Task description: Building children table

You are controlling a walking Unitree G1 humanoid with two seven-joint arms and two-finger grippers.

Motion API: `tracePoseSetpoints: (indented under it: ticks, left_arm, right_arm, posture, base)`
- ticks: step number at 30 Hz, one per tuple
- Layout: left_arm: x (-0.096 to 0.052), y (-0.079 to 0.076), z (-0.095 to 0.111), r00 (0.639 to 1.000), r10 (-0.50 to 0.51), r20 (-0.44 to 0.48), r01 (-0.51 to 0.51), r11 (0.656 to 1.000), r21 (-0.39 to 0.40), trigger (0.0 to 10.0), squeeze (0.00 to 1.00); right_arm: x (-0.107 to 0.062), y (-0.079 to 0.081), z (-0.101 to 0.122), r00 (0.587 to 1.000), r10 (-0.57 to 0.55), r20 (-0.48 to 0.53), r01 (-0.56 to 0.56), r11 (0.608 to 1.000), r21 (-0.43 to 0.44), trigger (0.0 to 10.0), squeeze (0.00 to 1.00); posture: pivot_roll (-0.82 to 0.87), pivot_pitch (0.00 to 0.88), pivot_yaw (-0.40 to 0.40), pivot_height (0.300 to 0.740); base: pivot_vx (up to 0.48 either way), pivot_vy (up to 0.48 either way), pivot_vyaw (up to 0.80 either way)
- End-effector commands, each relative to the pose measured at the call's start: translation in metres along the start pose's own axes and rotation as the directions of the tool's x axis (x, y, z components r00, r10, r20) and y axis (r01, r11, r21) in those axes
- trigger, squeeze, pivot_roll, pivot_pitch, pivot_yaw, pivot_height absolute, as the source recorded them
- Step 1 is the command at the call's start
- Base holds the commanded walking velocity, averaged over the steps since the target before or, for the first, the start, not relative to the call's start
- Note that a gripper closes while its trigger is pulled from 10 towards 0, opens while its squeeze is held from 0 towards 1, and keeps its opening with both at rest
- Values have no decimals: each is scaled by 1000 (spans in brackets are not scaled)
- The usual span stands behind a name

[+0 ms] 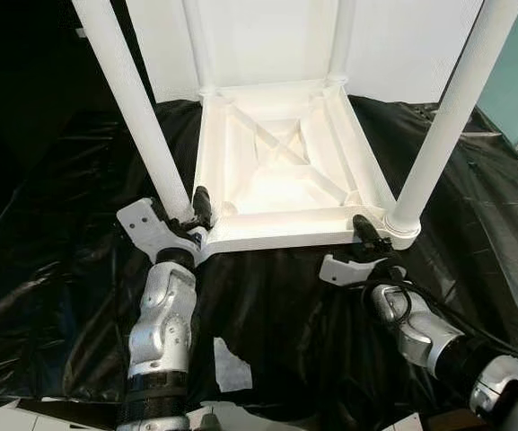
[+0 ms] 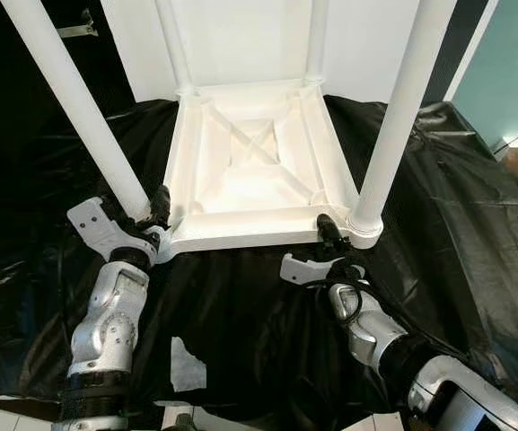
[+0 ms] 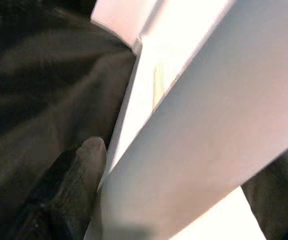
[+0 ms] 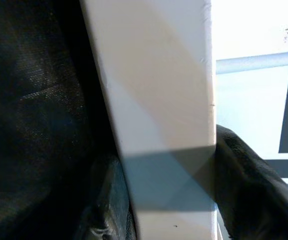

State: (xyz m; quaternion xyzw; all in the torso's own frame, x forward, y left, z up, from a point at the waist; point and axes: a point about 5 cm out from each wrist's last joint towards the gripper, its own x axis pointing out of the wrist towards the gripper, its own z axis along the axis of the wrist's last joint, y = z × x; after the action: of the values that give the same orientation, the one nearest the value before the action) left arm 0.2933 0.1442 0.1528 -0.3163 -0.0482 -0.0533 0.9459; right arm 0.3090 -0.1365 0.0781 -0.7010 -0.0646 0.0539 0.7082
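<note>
Upturned white children's table [image 1: 281, 171] on black plastic sheet [image 1: 79, 269].
Left end effector [image 1: 199, 215] and right end effector [image 1: 373, 235] each clamp its near rim.

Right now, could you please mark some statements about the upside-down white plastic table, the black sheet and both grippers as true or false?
1. The upside-down white plastic table lies on a black plastic sheet. True.
2. Only two legs are fitted. False: four legs stand up from its corners.
3. The left gripper is at the near-left corner. True.
4. The right gripper hangs idle away from the table. False: it is at the near-right corner.
5. The sheet is red. False: black.
</note>
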Motion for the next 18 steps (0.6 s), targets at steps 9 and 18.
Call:
tracePoseSetpoints:
  ticks: [9,18]
  left_arm:
    - [-40,-17,-23,797,-565,-215,538,825,-171,10000,0]
    - [-48,-18,-39,760,-564,-322,546,824,-155,10000,0]
  right_arm:
    - [-1,2,-12,996,-45,-80,47,999,14,10000,0]
    - [-1,2,-12,992,-33,-118,42,996,79,10000,0]
  posture:
    - [4,28,8,740]
    - [0,32,8,740]
  base:
    - [0,0,0]
    - [0,0,0]
